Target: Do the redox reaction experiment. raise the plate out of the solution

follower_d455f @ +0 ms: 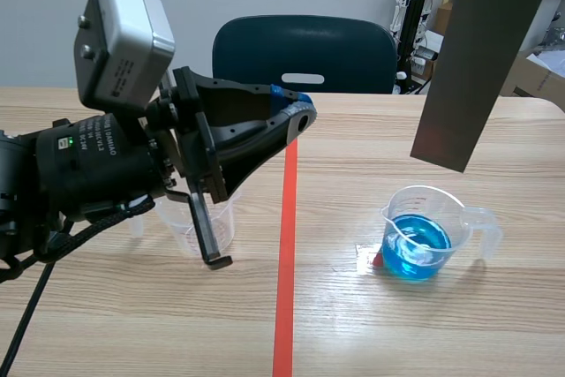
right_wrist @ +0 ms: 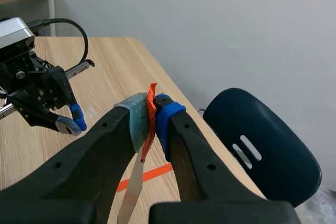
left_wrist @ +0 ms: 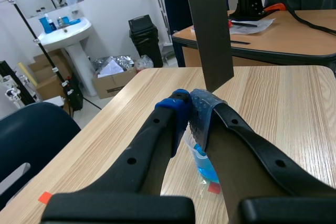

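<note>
Overhead, plate [follower_d455f: 485,59] — cup [follower_d455f: 181,225] behind L claw [follower_d455f: 300,112]

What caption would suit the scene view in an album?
Dark plate hangs above the beaker of blue solution, clear of it; left gripper shut.

My left arm [follower_d455f: 88,165] is a chunky matte black thing, with white lettering [follower_d455f: 110,134] round the wrist and a tiny green light [follower_d455f: 64,141]. On top sits a silver-grey camera box [follower_d455f: 124,41] with rounded corners and dark round screws down its side. There's a black braided cable [follower_d455f: 35,293] underneath. On my left gripper [left_wrist: 190,109] you get two thick black fingers with small round holes, blue at the tips, one with a dotted pad [left_wrist: 203,109]. My right gripper [right_wrist: 151,121] is the same build, with one grey-green pad [right_wrist: 136,121] and one blue cap [right_wrist: 167,113].
</note>
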`<state>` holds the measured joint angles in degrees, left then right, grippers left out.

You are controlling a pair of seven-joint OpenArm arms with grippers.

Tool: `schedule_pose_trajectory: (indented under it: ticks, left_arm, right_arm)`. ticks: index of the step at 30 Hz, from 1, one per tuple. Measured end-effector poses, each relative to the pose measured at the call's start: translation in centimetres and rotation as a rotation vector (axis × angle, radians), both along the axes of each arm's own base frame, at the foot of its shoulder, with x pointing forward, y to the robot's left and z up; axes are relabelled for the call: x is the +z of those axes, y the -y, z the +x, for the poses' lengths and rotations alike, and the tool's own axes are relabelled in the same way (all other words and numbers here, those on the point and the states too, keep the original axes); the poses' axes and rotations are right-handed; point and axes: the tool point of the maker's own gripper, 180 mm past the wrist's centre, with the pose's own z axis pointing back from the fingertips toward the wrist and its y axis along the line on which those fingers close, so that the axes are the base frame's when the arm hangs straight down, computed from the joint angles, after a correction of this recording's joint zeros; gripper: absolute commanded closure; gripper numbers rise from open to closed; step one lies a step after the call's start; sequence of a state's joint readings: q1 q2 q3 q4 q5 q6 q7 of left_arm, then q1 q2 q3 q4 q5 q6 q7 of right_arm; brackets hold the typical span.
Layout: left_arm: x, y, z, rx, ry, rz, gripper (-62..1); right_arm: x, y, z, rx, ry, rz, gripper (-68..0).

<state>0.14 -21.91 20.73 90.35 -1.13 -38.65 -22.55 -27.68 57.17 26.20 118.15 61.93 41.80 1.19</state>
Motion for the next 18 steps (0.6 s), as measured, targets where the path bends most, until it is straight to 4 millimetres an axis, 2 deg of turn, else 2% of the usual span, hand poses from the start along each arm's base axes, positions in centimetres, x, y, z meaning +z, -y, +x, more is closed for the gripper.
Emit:
schedule_pose_trajectory:
  ticks: [6,18]
  left_arm:
    - [0.0,0.0,0.0,0.000,0.001,-0.001,-3.3]
    - [0.1,0.0,0.0,-0.001,0.002,-0.003,-3.4]
  right_arm:
    - [-0.1,0.1,0.1,-0.003,0.004,-0.005,-0.2]
    - [-0.2,1.5,1.1,-0.049,-0.003,0.009,-0.2]
